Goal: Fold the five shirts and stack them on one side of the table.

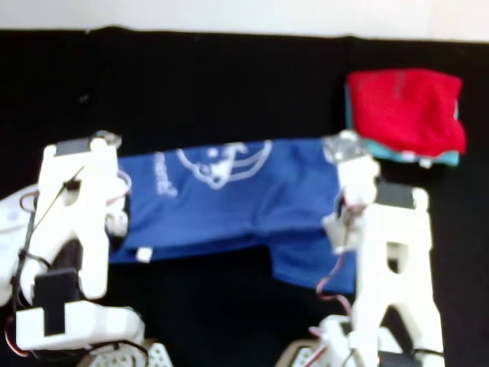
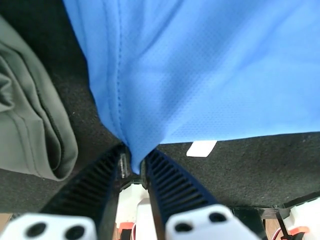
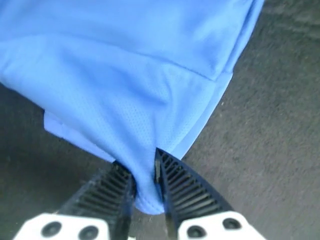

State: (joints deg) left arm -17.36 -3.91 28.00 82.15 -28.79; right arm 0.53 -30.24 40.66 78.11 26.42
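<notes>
A blue shirt (image 1: 229, 195) with a white print lies stretched across the middle of the black table, held at both ends. My left gripper (image 2: 134, 167) is shut on the blue shirt's (image 2: 200, 70) edge at its left end. My right gripper (image 3: 145, 182) is shut on a pinched fold of the blue shirt (image 3: 125, 85) at its right end. A white tag (image 2: 201, 148) hangs off the hem near my left gripper. A folded red shirt (image 1: 405, 107) tops a stack at the back right, with a teal layer (image 1: 428, 158) under it.
A grey-green garment (image 2: 30, 125) lies bunched beside my left gripper, and a pale cloth (image 1: 11, 214) shows at the table's left edge. The black tablecloth (image 1: 191, 76) stretches behind the blue shirt. Both arm bases stand at the front.
</notes>
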